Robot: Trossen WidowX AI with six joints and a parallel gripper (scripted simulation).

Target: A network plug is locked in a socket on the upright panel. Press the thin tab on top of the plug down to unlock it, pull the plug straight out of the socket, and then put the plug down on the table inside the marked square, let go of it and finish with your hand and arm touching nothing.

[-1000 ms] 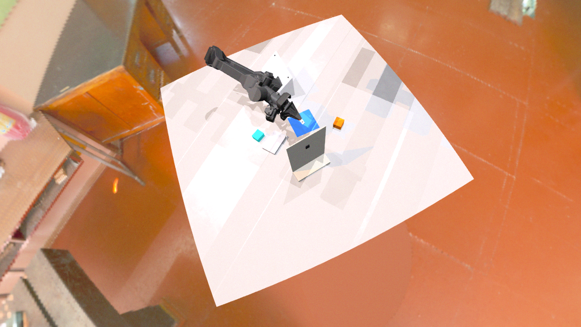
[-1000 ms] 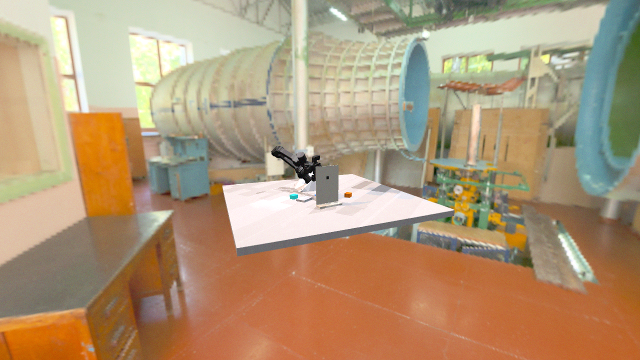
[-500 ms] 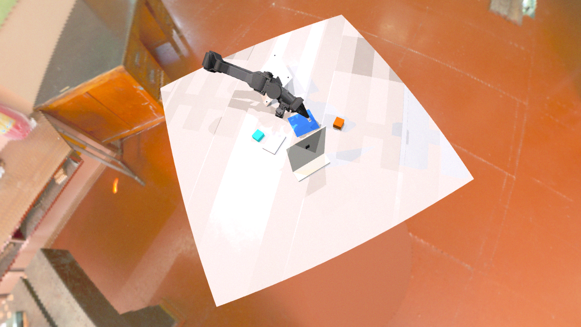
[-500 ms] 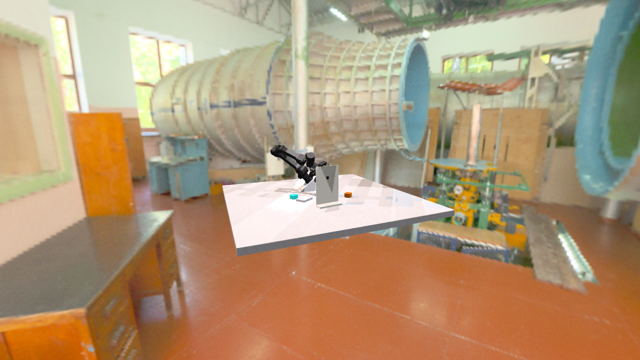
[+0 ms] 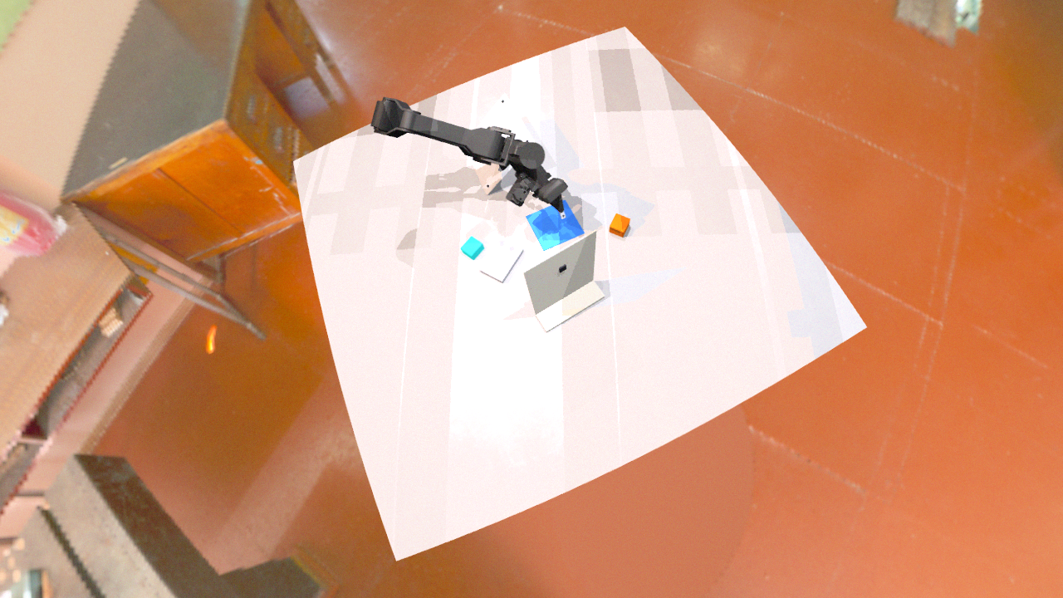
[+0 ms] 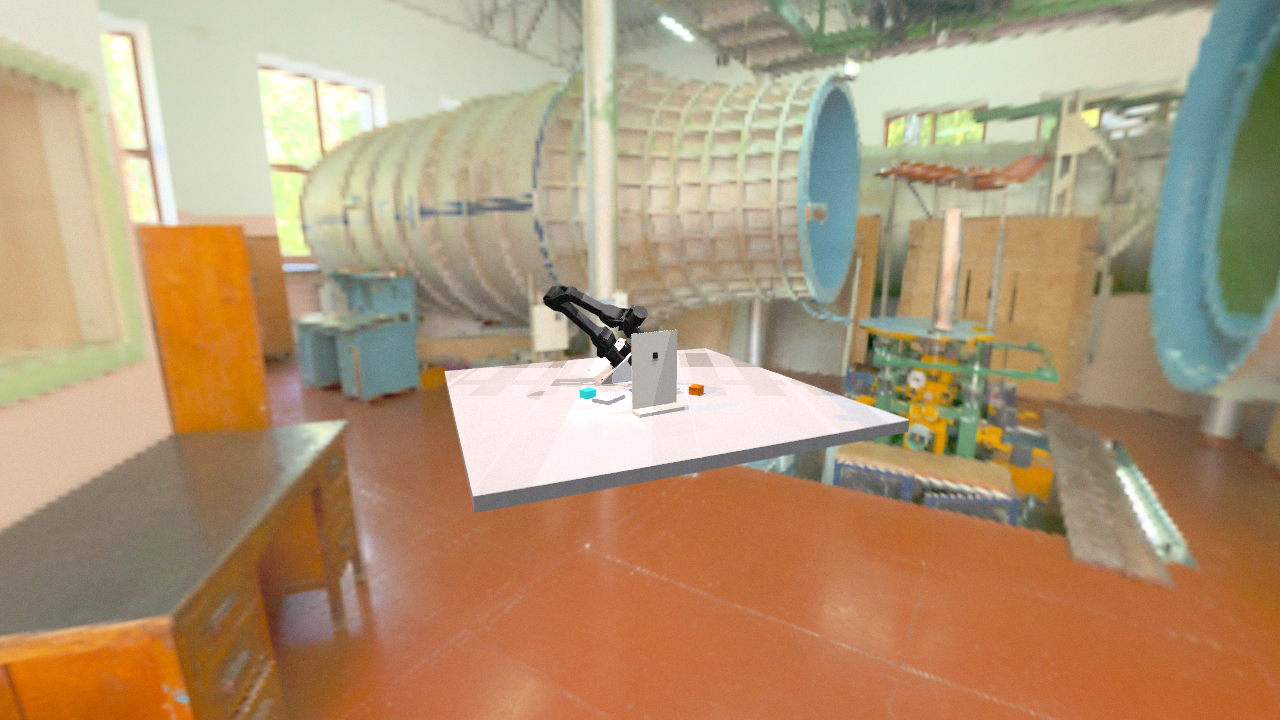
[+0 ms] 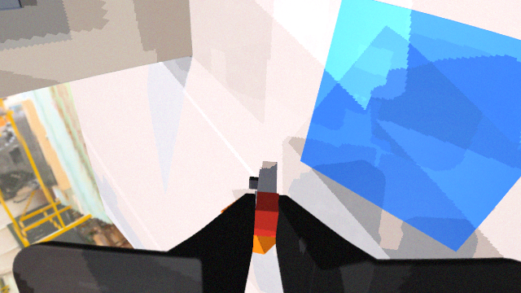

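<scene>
The network plug (image 7: 266, 191), grey at its tip and red along its body, is clamped between the two black fingers of the tool (image 7: 266, 203), well clear of its socket (image 5: 562, 267). In the wrist view the plug's tip hangs above the pale counter (image 7: 134, 142), just left of the blue marked square (image 7: 411, 134). From the top view the tool (image 5: 560, 210) sits over that square's (image 5: 546, 230) far edge, with the arm (image 5: 453, 135) stretched out across the counter (image 5: 520, 416). The grey upright panel (image 5: 557, 276) stands just beside the square on its pale base. An orange cube (image 5: 619, 223) lies near the square on one side; a cyan cube (image 5: 472, 247) lies near a white tile (image 5: 502, 260) on the other.
</scene>
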